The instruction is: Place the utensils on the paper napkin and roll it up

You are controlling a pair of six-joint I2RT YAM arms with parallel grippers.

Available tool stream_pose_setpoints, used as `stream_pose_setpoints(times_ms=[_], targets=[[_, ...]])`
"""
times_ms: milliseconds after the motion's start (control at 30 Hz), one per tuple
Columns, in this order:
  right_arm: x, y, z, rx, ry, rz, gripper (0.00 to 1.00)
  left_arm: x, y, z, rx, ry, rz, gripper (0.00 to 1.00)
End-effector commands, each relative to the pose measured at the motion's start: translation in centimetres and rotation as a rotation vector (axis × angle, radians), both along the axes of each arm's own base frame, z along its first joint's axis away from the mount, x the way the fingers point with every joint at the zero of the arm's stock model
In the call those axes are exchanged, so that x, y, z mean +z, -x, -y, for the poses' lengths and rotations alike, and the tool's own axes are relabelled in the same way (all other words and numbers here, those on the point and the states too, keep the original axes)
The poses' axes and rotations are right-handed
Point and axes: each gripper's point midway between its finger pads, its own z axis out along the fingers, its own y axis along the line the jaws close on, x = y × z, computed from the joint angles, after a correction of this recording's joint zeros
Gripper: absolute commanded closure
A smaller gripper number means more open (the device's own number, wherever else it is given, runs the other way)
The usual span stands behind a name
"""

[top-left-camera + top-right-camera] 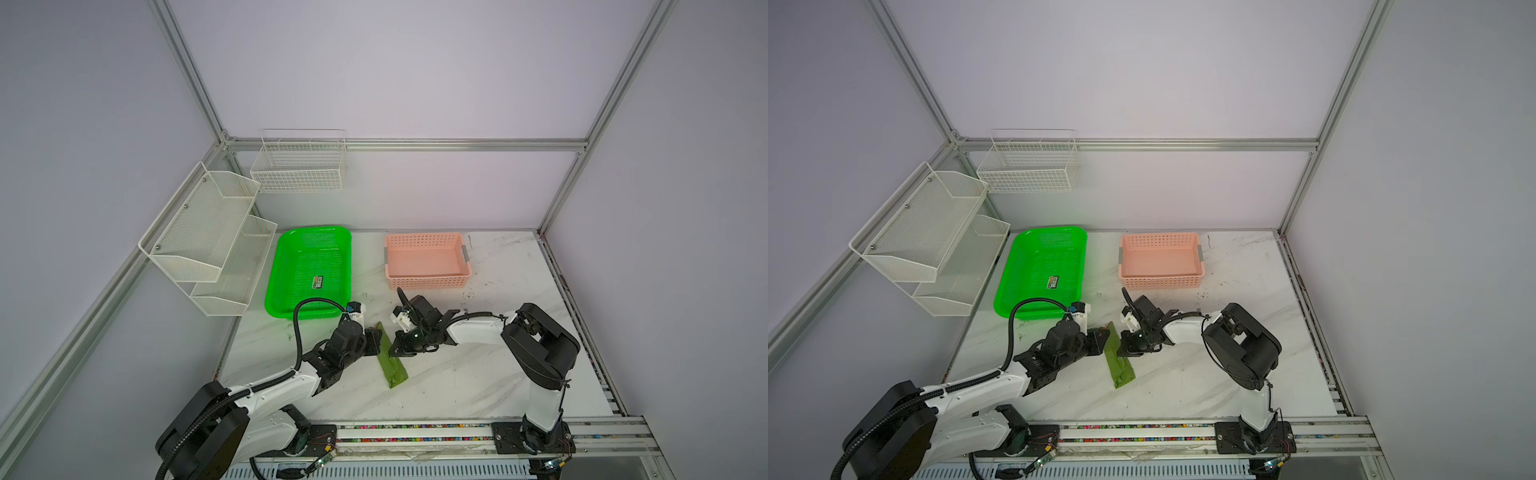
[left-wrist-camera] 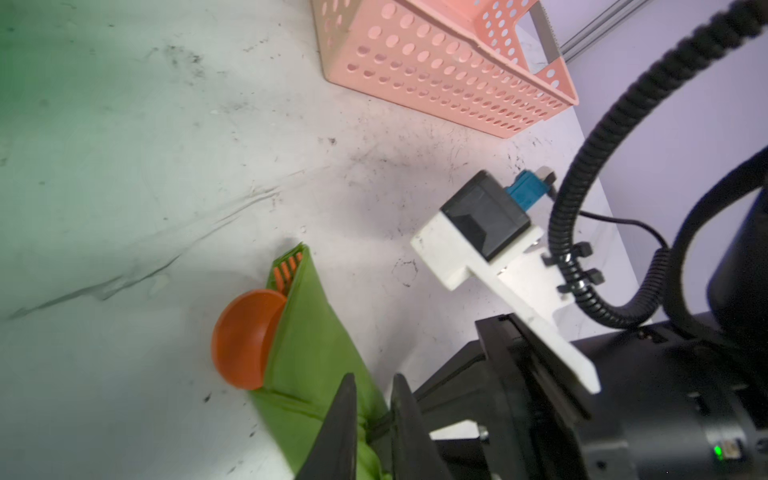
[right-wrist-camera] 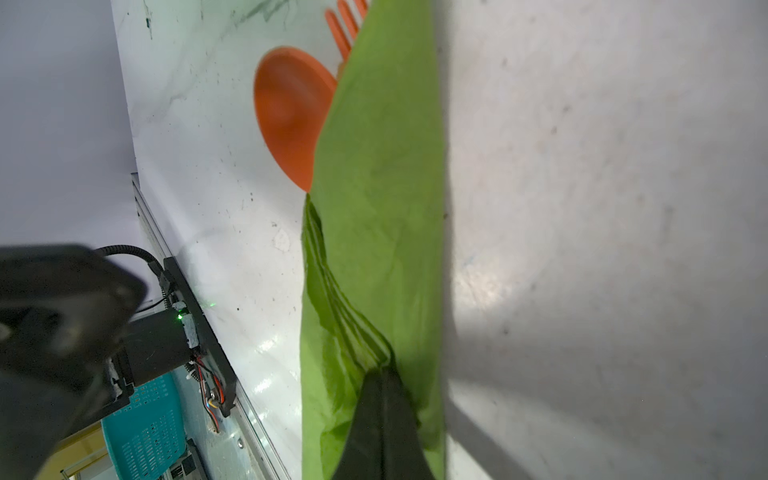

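We are pinching the paper napkin (image 1: 391, 365) with the right gripper, and we think this is keeping the roll from popping open. The left gripper (image 2: 375, 380) is almost closed, with nothing between its fingers. The right gripper (image 3: 380, 376) is squeezing fully closed on a wrinkly fold. The roll is lying on the table (image 1: 478, 374) between the two grippers. Its long side is running from front to back, leaning a little left. The spoon (image 2: 243, 340) and fork (image 2: 286, 266) are poking out the far end, toward the pink basket (image 1: 428, 283). We are not seeing the knife.
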Motion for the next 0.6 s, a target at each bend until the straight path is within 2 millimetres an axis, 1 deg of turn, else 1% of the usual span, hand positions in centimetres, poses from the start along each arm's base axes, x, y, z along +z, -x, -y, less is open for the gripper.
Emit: stream_pose_setpoints(times_ms=[0,167,233,467,533,567], targets=[[-3.0,1.6,2.9,-0.028,0.134,-0.063,1.00,5.2,-2.4,2.7,-0.057,0.096,0.119,0.83],[-2.6,1.4,2.7,-0.032,0.128,-0.061,1.00,2.8,-2.5,3.9,-0.113,0.024,-0.008,0.86],[-2.4,1.3,2.7,-0.039,0.128,-0.056,1.00,1.7,-2.4,3.8,-0.118,-0.013,-0.061,0.87],[-2.4,1.2,2.8,-0.048,0.132,-0.052,1.00,-0.4,-2.0,3.7,-0.120,-0.065,-0.152,0.90],[-2.3,1.2,2.8,-0.049,0.134,-0.051,1.00,-2.0,-1.9,3.5,-0.115,-0.101,-0.202,0.90],[-2.3,1.1,2.9,-0.052,0.138,-0.048,1.00,-2.3,-1.9,3.5,-0.115,-0.111,-0.215,0.90]])
